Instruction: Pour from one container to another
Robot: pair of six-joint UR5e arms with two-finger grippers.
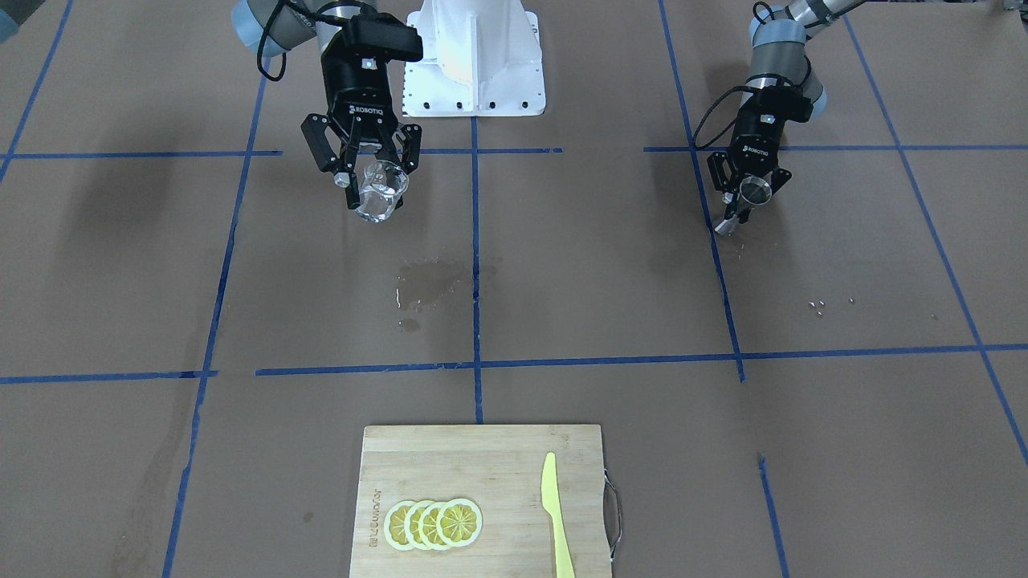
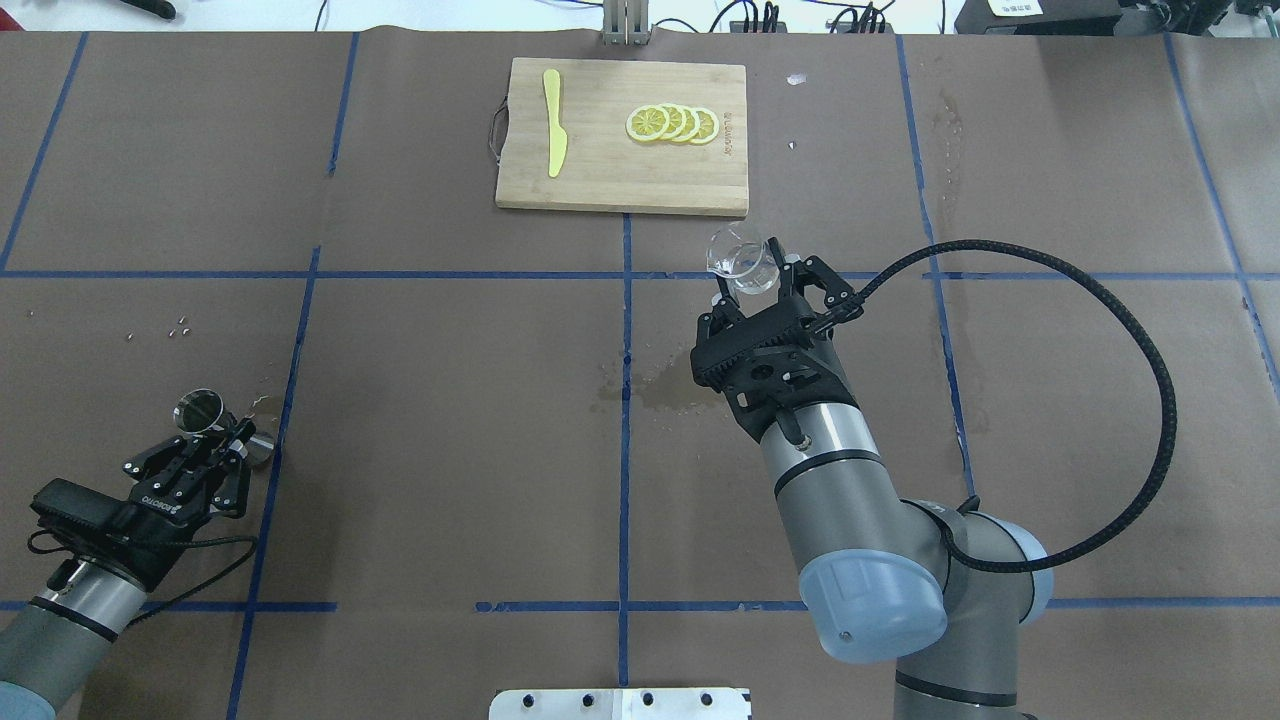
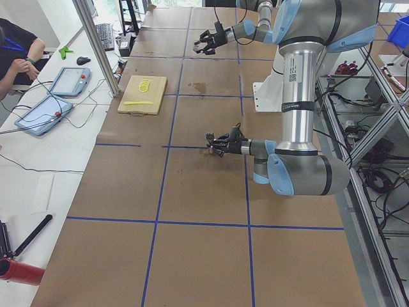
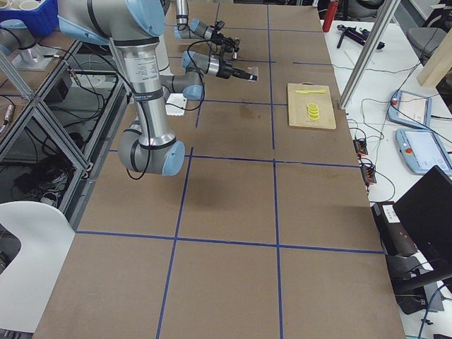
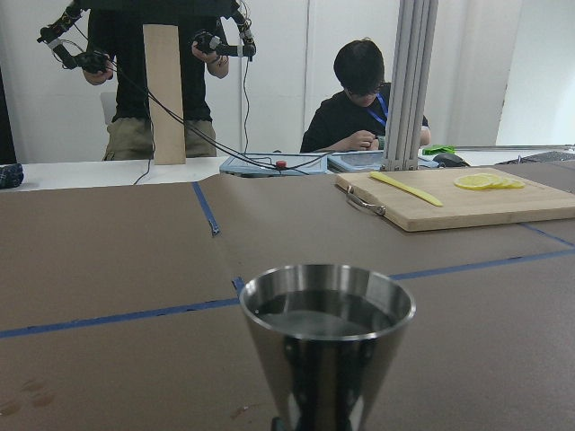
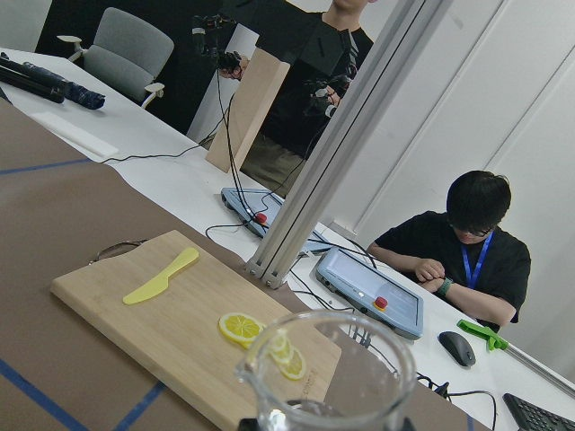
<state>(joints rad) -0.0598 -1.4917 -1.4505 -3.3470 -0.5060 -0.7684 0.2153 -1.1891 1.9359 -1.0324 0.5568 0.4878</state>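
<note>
Twofold ROBOTIQ lettering [image 1: 364, 110]: left tool [image 1: 744, 197], right tool [image 1: 376, 181]

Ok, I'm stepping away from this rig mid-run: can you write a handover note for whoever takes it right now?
Left gripper: shut on the steel jigger, which has liquid in it.
Right gripper: shut on the clear glass beaker.
The two containers are far apart, each on its own arm's side; a wet patch lies on the table between them.
Done: both containers grasped.
Left: bring them together and pour, probably jigger into beaker.
</note>
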